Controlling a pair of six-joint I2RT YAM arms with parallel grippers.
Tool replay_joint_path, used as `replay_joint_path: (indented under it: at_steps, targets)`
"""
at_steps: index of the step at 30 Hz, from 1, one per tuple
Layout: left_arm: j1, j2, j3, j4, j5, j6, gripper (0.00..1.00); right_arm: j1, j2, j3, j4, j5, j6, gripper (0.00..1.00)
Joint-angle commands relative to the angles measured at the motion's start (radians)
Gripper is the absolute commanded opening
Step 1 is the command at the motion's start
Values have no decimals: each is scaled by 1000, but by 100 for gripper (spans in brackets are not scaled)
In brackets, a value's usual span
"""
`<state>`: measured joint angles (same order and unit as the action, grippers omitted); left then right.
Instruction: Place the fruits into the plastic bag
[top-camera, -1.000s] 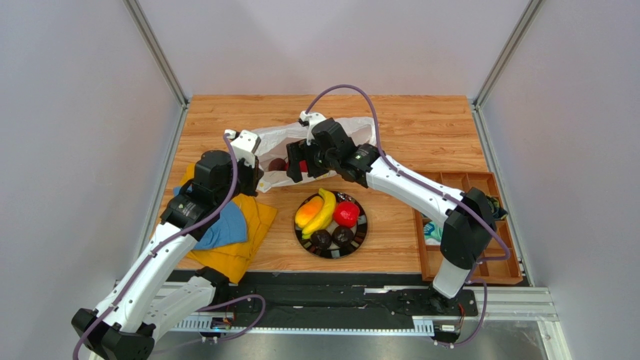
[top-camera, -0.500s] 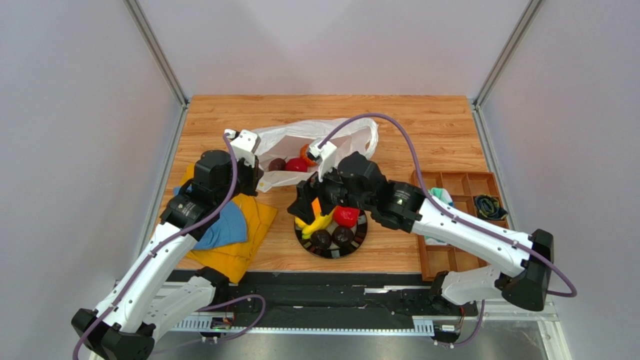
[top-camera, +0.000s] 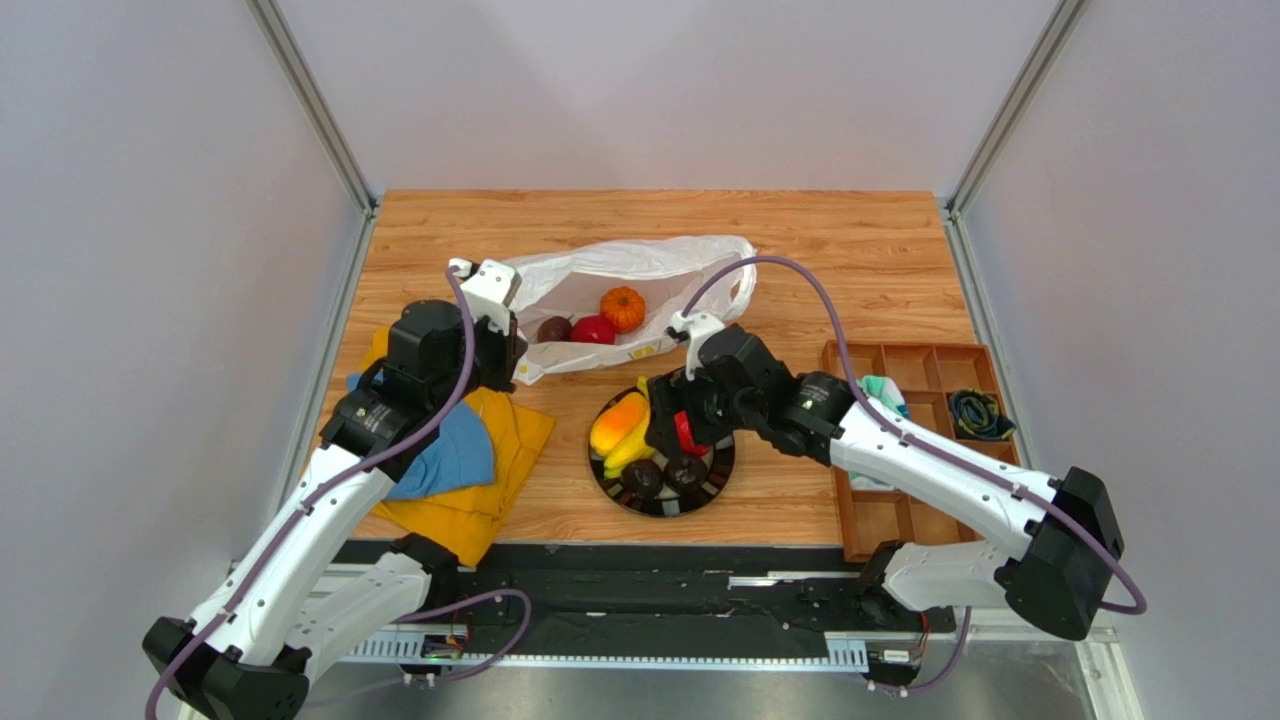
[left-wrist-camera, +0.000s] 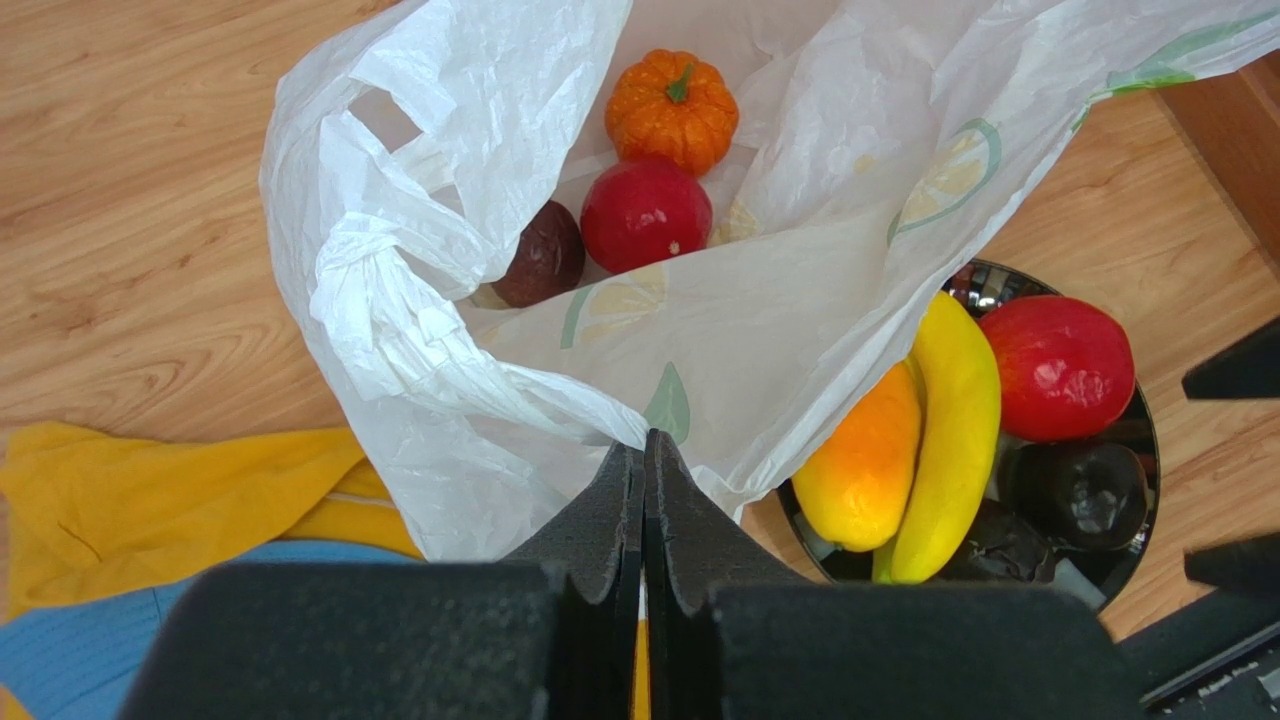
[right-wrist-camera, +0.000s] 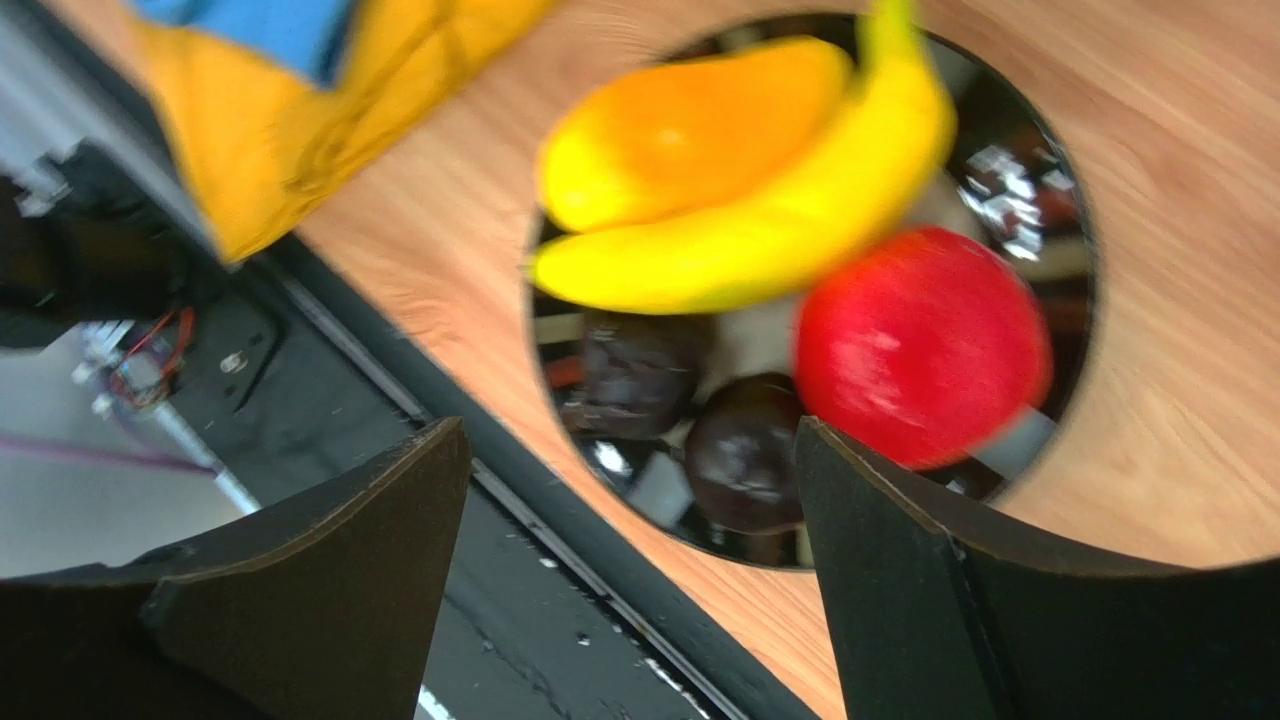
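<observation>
Shifted from plastic bag (left-wrist-camera: 451, 225) to plate (top-camera: 718, 477), the right hand (right-wrist-camera: 631, 443) is held spread; the plastic bag is pinched by the left hand (left-wrist-camera: 643, 458).

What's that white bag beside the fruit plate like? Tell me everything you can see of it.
The plastic bag is thin, translucent white and crinkly, printed with lemon slices and green leaves, with a loop handle showing. It lies on the wooden table, mouth open. The left claw pinches its near edge. Inside sit a ribbed orange fruit, a red one and a dark one.
</observation>
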<state>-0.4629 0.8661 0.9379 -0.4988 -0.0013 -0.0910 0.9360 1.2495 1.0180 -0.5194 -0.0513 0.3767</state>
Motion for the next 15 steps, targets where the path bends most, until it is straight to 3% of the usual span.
replay_joint_path:
  at_steps: [1,8,15]
  targets:
    - [-2,-12,41,13,9,-7,0,-115,-1,-33,-44,41,87,84]
    - [-2,-12,42,9,6,-4,0,-184,79,-58,-22,37,77,93]
    - [-2,-12,42,11,3,-4,0,-210,156,-61,9,44,96,94]
